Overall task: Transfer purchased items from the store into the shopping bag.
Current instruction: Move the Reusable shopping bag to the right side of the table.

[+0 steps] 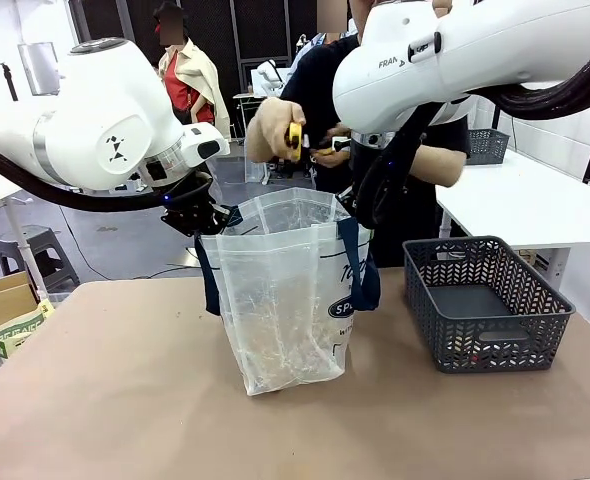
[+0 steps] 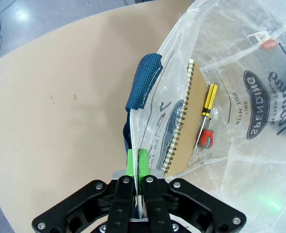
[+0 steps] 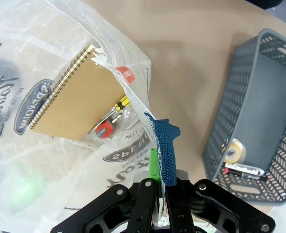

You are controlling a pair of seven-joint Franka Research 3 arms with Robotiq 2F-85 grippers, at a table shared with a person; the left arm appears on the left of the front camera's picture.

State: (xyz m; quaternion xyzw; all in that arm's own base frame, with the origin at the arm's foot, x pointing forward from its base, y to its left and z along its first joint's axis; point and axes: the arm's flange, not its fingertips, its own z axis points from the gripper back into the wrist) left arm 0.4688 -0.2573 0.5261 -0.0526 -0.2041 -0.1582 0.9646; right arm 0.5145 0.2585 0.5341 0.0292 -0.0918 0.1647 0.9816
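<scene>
- Midway along the tan table [image 1: 125,400], the translucent whitish plastic shopping bag with navy strap handles [image 1: 285,300] stands upright with its mouth stretched wide. The dark grey lattice-walled plastic basket [image 1: 480,340] sits just beside it on the robot's right.
- The left gripper [image 2: 137,162] has its green pads pressed together on the bag's rim by one strap. The right gripper [image 3: 157,162] pinches the opposite rim against the other strap.
- Done so far: a brown spiral-bound notebook [image 2: 186,121], a yellow-handled tool [image 2: 210,99] and a small red piece [image 2: 207,140] lie inside the bag.
- Left to move: a pale roll of tape [image 3: 235,150] and a slim dark object [image 3: 242,169] lie at one end of the basket.
- A person's hand [image 1: 270,128] holds a small yellow item [image 1: 294,135] above the bag's mouth; it is probably the next thing in.
- Hard to tell: what that yellow item is, and what the red piece is through crinkled plastic. From the front, the basket's near wall hides only part of its floor.
</scene>
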